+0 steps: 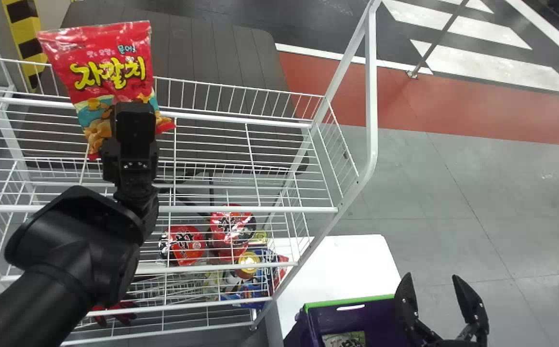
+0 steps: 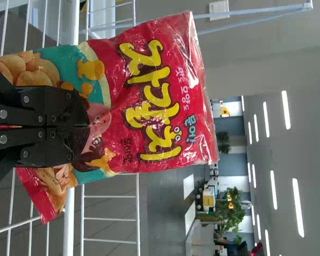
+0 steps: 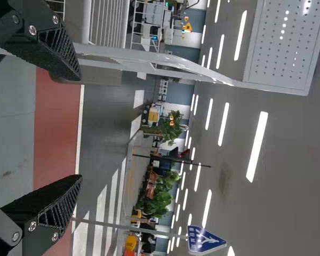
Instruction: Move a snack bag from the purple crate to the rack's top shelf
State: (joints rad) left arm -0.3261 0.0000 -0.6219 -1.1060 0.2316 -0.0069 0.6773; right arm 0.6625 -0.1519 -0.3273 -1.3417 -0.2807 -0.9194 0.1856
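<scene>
Head view faces down; wrist views, outward, seemingly share ceiling lights.

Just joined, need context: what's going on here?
The left gripper holds a red snack bag by its lower part, upright over the rack's top shelf. It isn't released yet. The right gripper is open and holds nothing, near the purple crate in the head view.

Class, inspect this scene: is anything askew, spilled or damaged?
Nothing looks spilled or torn. Only the red snack bag seems slightly askew: it leans in the left gripper by the wire rack, probably just from how it is pinched.
</scene>
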